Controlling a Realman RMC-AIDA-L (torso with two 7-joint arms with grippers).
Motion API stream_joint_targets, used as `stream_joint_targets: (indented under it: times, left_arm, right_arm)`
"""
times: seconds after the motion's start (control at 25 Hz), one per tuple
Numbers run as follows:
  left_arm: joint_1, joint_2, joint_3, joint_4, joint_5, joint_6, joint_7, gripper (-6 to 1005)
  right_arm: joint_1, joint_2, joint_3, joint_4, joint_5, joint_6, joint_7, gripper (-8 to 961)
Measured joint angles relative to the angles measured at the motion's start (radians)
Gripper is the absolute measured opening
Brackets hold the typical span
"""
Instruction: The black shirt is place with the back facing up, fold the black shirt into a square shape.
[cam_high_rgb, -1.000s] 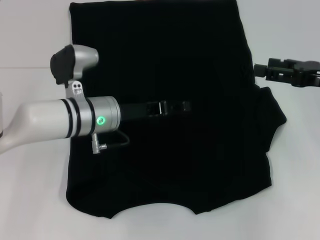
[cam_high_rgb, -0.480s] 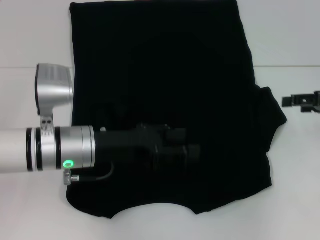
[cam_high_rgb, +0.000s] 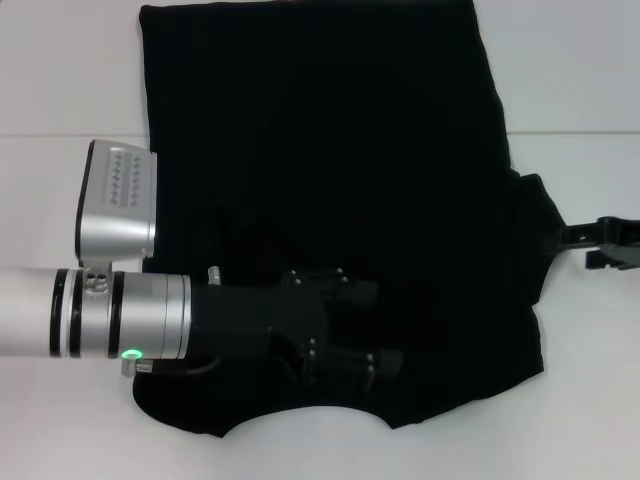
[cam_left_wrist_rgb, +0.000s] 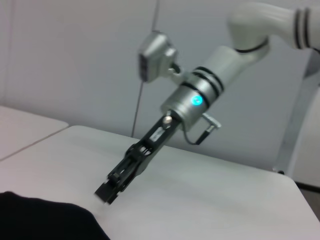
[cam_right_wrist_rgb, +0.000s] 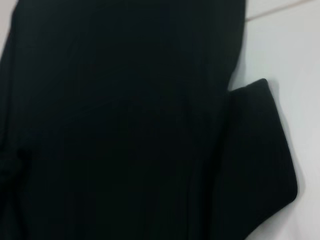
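Observation:
The black shirt (cam_high_rgb: 330, 160) lies flat on the white table (cam_high_rgb: 580, 70), its curved neckline toward me and its hem at the far side. Its left side is a straight edge, and its right sleeve (cam_high_rgb: 540, 240) still sticks out. That sleeve (cam_right_wrist_rgb: 260, 145) also shows in the right wrist view. My left gripper (cam_high_rgb: 375, 325) hovers open over the shirt just above the neckline, holding nothing. My right gripper (cam_high_rgb: 598, 238) sits low over the table beside the sleeve's tip. In the left wrist view, the right gripper (cam_left_wrist_rgb: 111, 186) is close to a corner of the shirt (cam_left_wrist_rgb: 45, 220).
A faint seam line (cam_high_rgb: 570, 131) crosses the table on both sides of the shirt. Bare white tabletop (cam_high_rgb: 60, 80) lies to its left and right. A pale wall (cam_left_wrist_rgb: 75, 60) stands behind the table in the left wrist view.
My left arm has swung toward me and rolled, bringing its gripper from the shirt's middle to near the neckline. My right gripper has come from farther back to beside the sleeve tip.

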Motion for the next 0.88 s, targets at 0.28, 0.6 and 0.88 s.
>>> stream_joint_targets:
  times: [0.28,0.6,0.88]
  left_arm:
    - [-0.005,0.006,-0.006,0.008,0.011,-0.001,0.034,908]
    - [-0.009,0.008,-0.021,0.012,0.002,-0.007,0.032,908]
    - [-0.014,0.01,-0.043,0.011,0.0,-0.018,0.032,908]
  right_arm:
    - [0.039,0.026,-0.008,0.053,-0.006,0.099,0.002,685]
    - [0.062,0.037,-0.016,0.095,-0.008,0.167,0.004,681]
    - [0.062,0.053,-0.024,0.107,-0.008,0.227,-0.001,632]
